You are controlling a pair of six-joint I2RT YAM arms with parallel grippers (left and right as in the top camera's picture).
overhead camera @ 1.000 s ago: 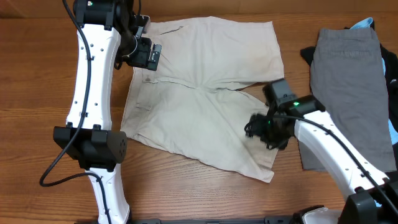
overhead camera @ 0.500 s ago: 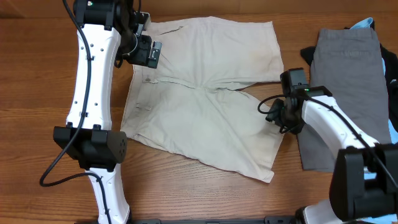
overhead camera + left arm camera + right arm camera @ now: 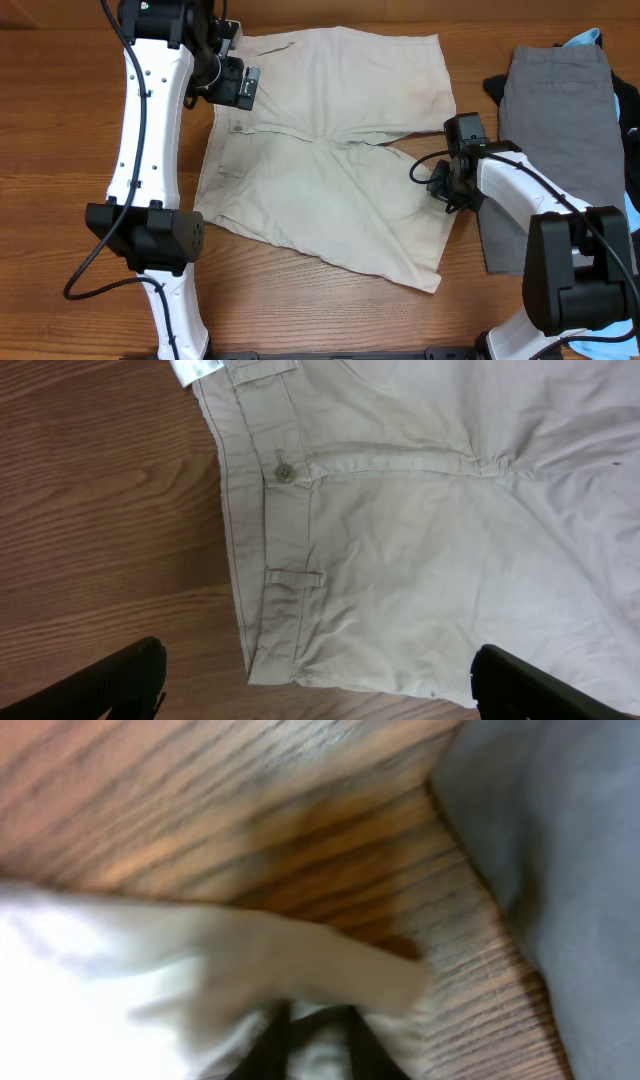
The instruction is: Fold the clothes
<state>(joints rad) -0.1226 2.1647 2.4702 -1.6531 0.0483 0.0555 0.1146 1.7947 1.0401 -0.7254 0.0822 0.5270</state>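
Pale beige khaki shorts (image 3: 330,150) lie spread flat on the wooden table, waistband to the left and legs to the right. My left gripper (image 3: 232,88) hovers open over the waistband; its wrist view shows the button and belt loop (image 3: 295,575) between widely spread fingers (image 3: 120,680). At the right hem of the nearer leg, my right gripper (image 3: 450,190) is shut. The blurred right wrist view shows pale fabric (image 3: 200,970) bunched between the dark fingers of that gripper (image 3: 315,1050).
Grey shorts (image 3: 565,130) lie at the right, close beside the right arm, and also show in the right wrist view (image 3: 560,870). A black garment (image 3: 495,88) and a light-blue one (image 3: 585,40) peek out from under them.
My right gripper moved down to the table at the nearer leg's right hem and closed on the fabric. The left arm has not moved.
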